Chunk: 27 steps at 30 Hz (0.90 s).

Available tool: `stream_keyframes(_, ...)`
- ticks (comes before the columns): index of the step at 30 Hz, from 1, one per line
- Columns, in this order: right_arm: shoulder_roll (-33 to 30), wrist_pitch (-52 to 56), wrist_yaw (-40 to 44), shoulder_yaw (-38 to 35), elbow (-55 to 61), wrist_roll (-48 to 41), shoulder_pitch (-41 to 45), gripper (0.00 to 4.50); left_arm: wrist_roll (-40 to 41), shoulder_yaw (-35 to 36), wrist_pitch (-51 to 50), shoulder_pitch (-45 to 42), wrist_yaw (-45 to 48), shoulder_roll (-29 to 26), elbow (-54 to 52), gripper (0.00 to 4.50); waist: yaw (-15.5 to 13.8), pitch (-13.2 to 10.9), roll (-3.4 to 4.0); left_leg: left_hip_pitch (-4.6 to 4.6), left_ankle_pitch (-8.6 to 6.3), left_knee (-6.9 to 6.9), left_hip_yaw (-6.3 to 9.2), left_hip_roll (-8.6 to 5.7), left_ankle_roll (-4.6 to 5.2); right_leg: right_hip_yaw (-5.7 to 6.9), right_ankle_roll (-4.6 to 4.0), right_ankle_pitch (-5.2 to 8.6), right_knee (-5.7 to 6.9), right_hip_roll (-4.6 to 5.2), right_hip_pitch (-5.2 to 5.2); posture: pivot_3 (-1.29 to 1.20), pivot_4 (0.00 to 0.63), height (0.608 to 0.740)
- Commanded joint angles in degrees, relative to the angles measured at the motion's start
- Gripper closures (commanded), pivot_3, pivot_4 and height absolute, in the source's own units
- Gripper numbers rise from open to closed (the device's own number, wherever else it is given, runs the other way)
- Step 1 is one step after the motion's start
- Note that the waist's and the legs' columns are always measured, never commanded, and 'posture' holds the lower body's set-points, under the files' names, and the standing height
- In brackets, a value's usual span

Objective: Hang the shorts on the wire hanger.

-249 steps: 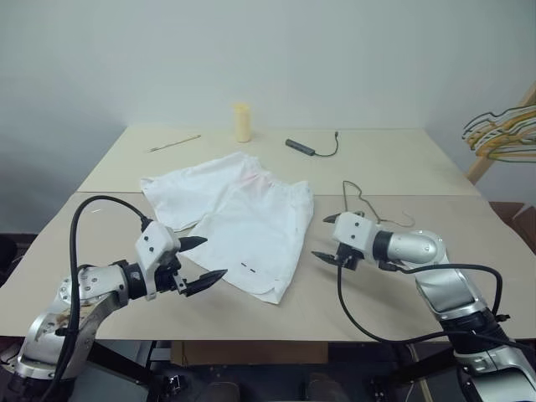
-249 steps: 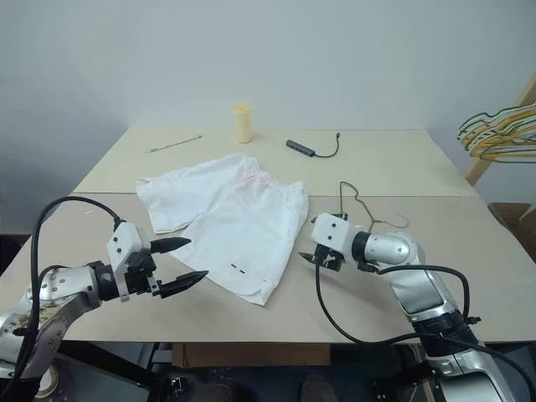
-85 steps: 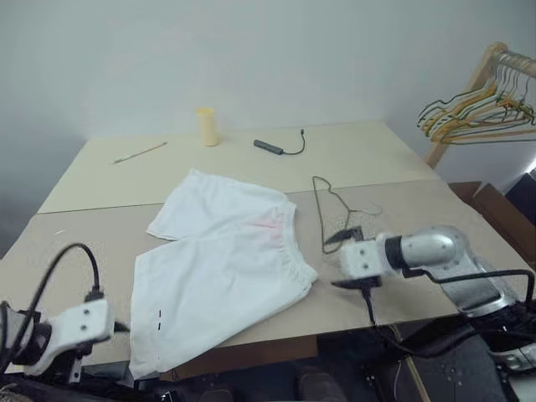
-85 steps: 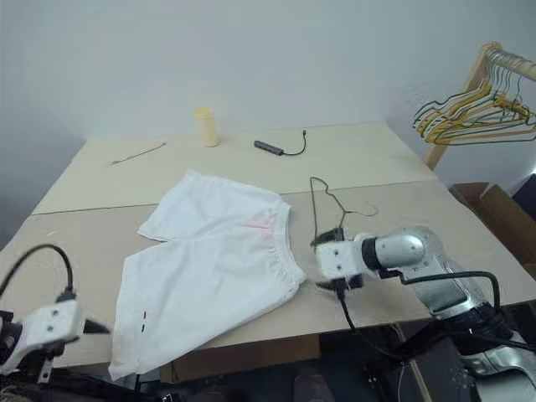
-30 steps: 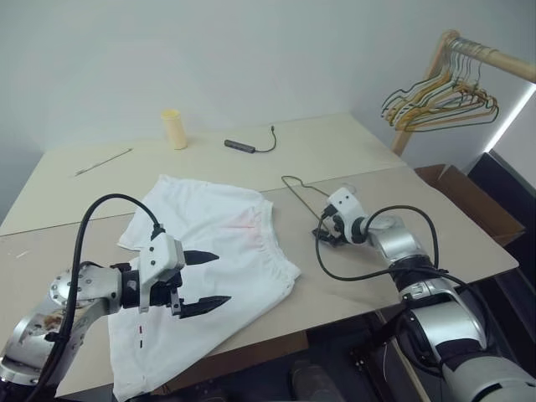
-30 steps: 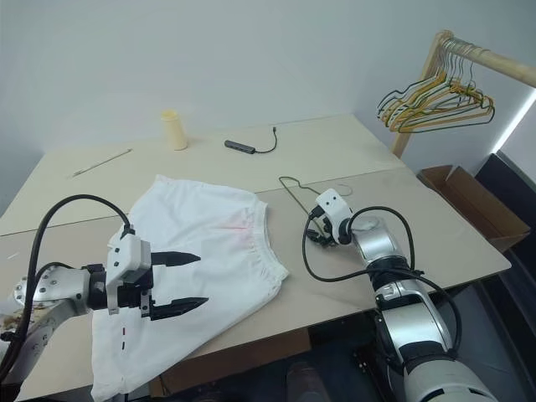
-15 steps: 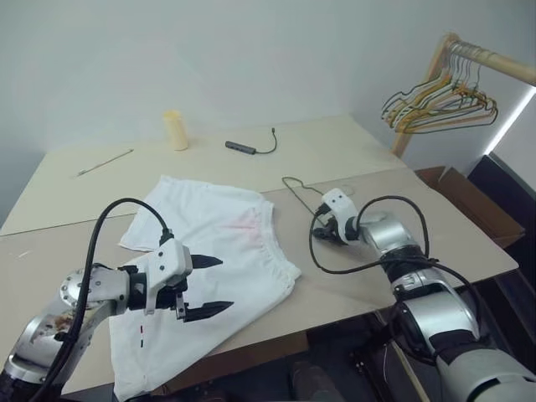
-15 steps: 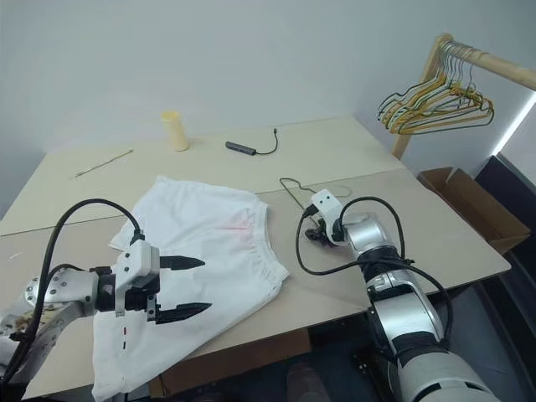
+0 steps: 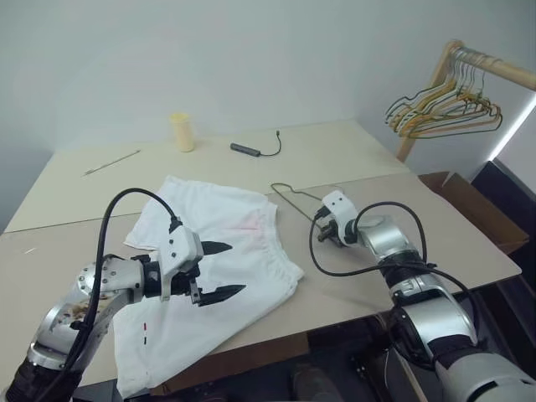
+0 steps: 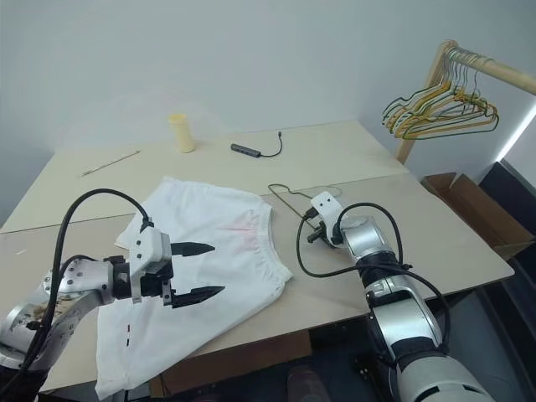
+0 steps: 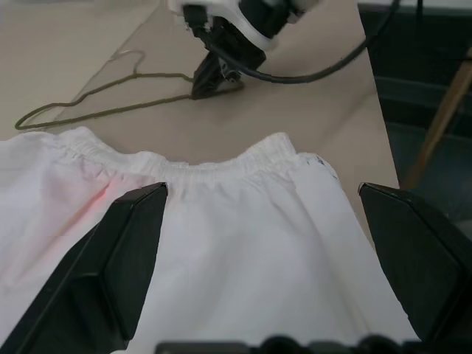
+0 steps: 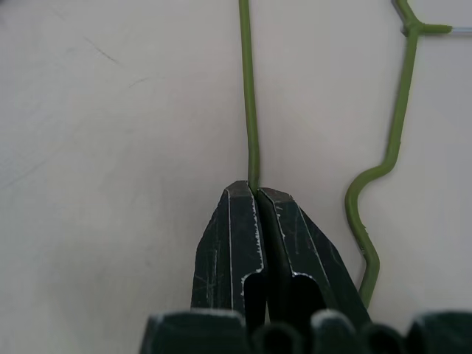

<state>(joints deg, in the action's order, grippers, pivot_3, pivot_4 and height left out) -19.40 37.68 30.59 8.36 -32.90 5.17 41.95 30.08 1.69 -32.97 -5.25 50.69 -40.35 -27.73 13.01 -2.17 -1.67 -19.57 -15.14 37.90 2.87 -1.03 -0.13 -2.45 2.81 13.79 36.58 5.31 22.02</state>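
Right gripper [image 12: 256, 193] pinched on my wire hanger [image 12: 249, 96], table's right half, for lifting | left gripper [image 9: 219, 270] wide, empty, above shorts [image 9: 239, 224], ready.

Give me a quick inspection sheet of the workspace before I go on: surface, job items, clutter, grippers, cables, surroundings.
Surface: tan table, seam across.
Shorts: flat, beside the hanger.
Hanger: lying on the table, wire pinched by right gripper.
Clutter: yellow cup, thin rod, small dark device.
Left gripper: open, above the shorts.
Cables: device lead; arm cables.
Surroundings: rack of hangers, cardboard box.
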Motion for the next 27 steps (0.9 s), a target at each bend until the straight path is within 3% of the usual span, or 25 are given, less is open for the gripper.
stream_keyframes(1,-0.72,-1.06,-2.69,-3.06,15.20,-1.39,-4.73,4.49,9.46,5.36,-8.42,-5.08,-9.46,6.89,1.80,0.00,0.19,-0.01,0.01,-0.17,0.00,0.02,0.01,0.00,0.00,0.00,0.00,-0.02,0.03,0.00,0.15,-0.24,0.000,0.740)
stream_keyframes(5,0.85,-2.51,-3.62,-4.95,32.20,-4.22,-10.64,4.49,18.82,9.84,-18.93,-12.06,-21.23,15.59,5.74,0.00,0.71,-0.03,0.06,-0.79,0.00,0.29,0.09,-0.02,0.00,-0.01,0.06,-0.14,0.14,0.09,0.64,-0.26,0.000,0.740)
stream_keyframes(9,3.10,-3.03,-4.02,-4.78,45.80,-7.18,-16.25,4.49,28.17,17.48,-25.57,-19.52,-33.64,22.67,14.46,0.00,1.99,-0.03,0.06,-0.67,-0.02,0.35,0.10,-0.02,-0.02,0.02,0.22,-0.11,0.11,0.09,0.48,-0.29,0.000,0.740)
stream_keyframes(12,3.33,-12.11,-0.64,-1.28,53.14,-8.77,-22.14,4.49,34.85,20.90,-26.83,-22.46,-37.49,25.93,17.66,0.00,2.48,-0.02,0.07,-0.62,-0.02,0.35,0.18,-0.02,-0.03,0.06,0.57,0.10,0.05,0.07,0.37,-0.31,0.000,0.740)
stream_keyframes(17,1.79,-21.01,-1.76,4.82,55.49,-3.16,-26.48,4.49,39.49,21.82,-25.99,-24.61,-42.17,28.87,17.50,0.00,3.72,-0.02,0.06,-0.68,-0.05,0.42,0.15,-0.16,-0.08,0.02,0.39,-0.10,0.01,0.21,0.38,-0.30,0.000,0.740)
stream_keyframes(22,2.11,-22.85,-1.34,7.02,55.28,-2.96,-27.05,4.49,40.47,21.32,-24.59,-24.41,-45.50,29.83,16.89,0.00,3.94,-0.02,0.06,-0.60,-0.05,0.48,0.13,-0.14,-0.08,0.01,0.56,-0.04,-0.02,0.06,0.30,-0.31,0.000,0.740)
stream_keyframes(27,2.70,-22.01,-2.48,6.61,54.37,-2.72,-26.25,4.50,39.20,20.94,-21.90,-25.31,-49.46,30.34,17.75,1.53,3.74,-0.02,0.06,-0.64,-0.05,0.48,0.14,-0.14,-0.08,0.01,0.35,-0.18,-0.16,0.06,0.30,-0.30,0.000,0.740)
